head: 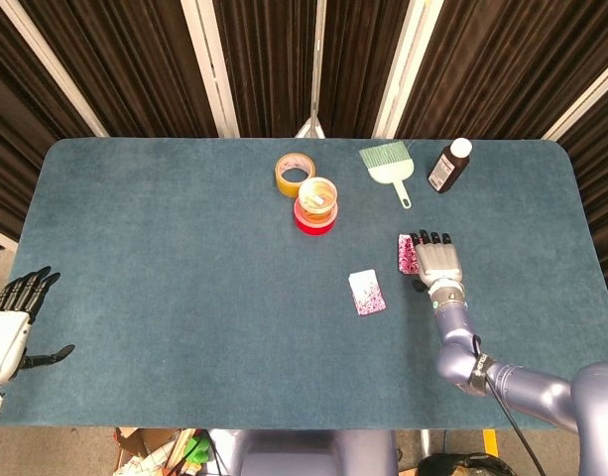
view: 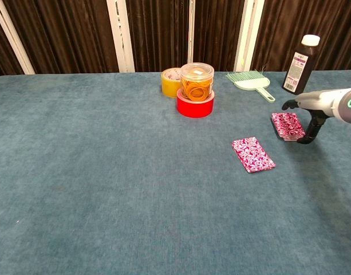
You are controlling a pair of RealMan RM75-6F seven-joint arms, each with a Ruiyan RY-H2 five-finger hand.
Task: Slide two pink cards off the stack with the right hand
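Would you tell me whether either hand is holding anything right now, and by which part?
Nothing is held. The right hand is beside the card stack, not pressing or gripping it; the left hand is open and empty.

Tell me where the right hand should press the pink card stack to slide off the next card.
Press fingertips down on the top face of the card stack, coming from above. It lies flat on the table, leaving no edge to pinch. The right hand is beside it already; drag toward the loose pink card.

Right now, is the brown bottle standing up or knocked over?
Standing up. The brown bottle sits on its base at the back of the table, its white cap pointing straight up in the chest view.
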